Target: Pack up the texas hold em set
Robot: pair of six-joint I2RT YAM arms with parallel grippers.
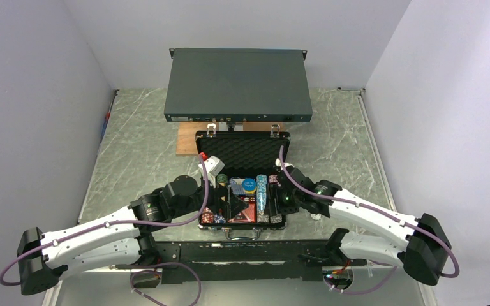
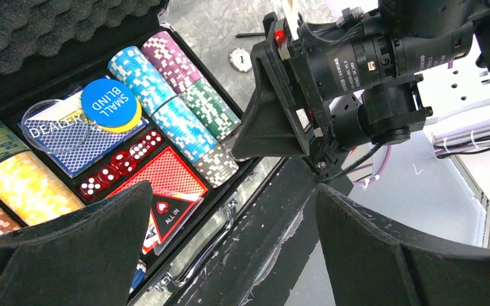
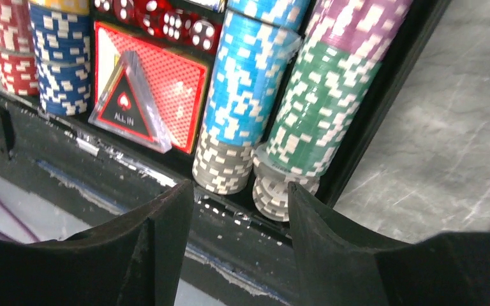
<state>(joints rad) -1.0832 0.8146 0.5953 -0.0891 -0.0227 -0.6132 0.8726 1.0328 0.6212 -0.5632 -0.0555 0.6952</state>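
The texas hold em set is a black case (image 1: 284, 224) lying open at the table's middle, its foam-lined lid (image 1: 242, 152) tilted back. Inside are rows of coloured chips (image 2: 166, 111), a blue "small blind" disc (image 2: 108, 102), red dice (image 2: 118, 162), a red card deck (image 2: 166, 175) and an "all in" triangle (image 3: 126, 105). My left gripper (image 1: 235, 205) hovers open over the tray's front middle, nothing between its fingers. My right gripper (image 1: 285, 194) stands open over the tray's right front corner, just in front of the white chips (image 3: 281, 191) that end the green row.
A large dark grey flat box (image 1: 238, 86) rests behind the case, partly on a wooden board (image 1: 187, 139). One loose chip (image 2: 240, 58) lies on the marble table right of the case. The case's metal handle (image 2: 194, 233) faces the black rail at the near edge.
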